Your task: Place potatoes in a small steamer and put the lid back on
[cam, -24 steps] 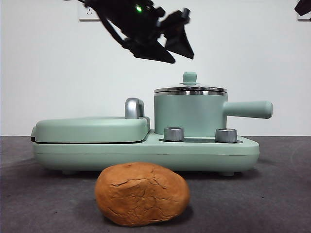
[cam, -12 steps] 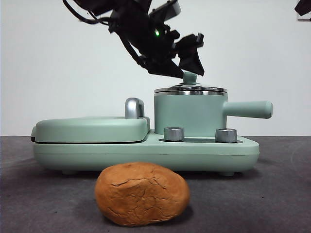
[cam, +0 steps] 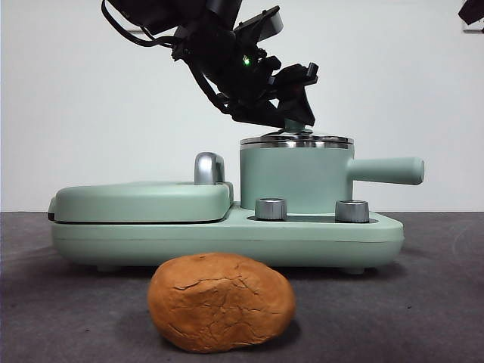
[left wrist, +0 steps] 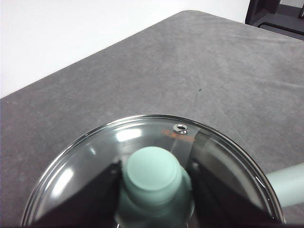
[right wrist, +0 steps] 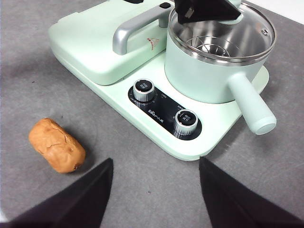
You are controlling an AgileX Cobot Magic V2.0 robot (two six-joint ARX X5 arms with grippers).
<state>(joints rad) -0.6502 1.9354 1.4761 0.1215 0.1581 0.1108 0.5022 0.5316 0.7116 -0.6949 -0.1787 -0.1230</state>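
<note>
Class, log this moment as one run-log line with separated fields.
left gripper: jaws astride lid knob | lid: on small steamer | potato: on table | right gripper: open, waiting
</note>
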